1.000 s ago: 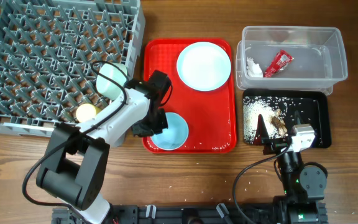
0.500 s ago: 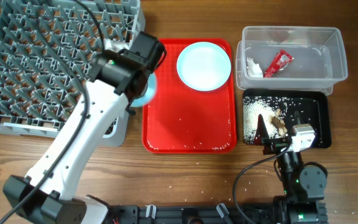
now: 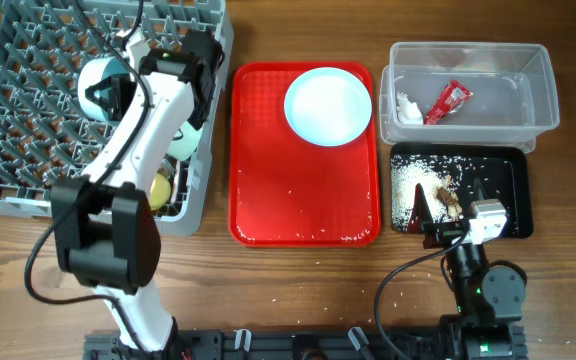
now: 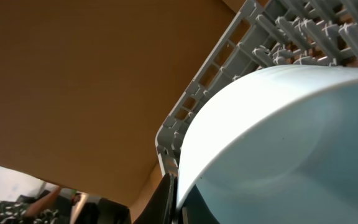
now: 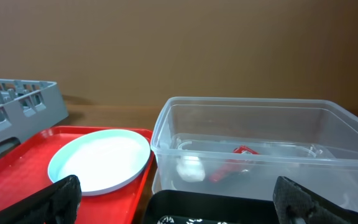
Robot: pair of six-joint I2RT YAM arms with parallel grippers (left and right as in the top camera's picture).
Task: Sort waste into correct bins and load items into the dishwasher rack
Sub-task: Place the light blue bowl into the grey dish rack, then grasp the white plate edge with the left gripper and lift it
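One plate (image 3: 328, 105) remains unloaded; waste (image 3: 447, 100) binned; left gripper (image 3: 116, 92) pinches a bowl (image 4: 278, 143) over the rack (image 3: 28, 110), right gripper (image 5: 182, 199) gapes empty.

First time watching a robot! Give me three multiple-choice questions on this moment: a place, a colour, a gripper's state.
1. The red snack wrapper lies: A in the clear tub; B on the red tray; C on the table.
2. The shallow tray holding rice is: A red; B black; C grey.
3. The left gripper is: A open; B shut on a pale blue-green bowl; C shut on a plate.
Answers: A, tub walls surround it; B, grains lie on black; B, the bowl fills its camera.
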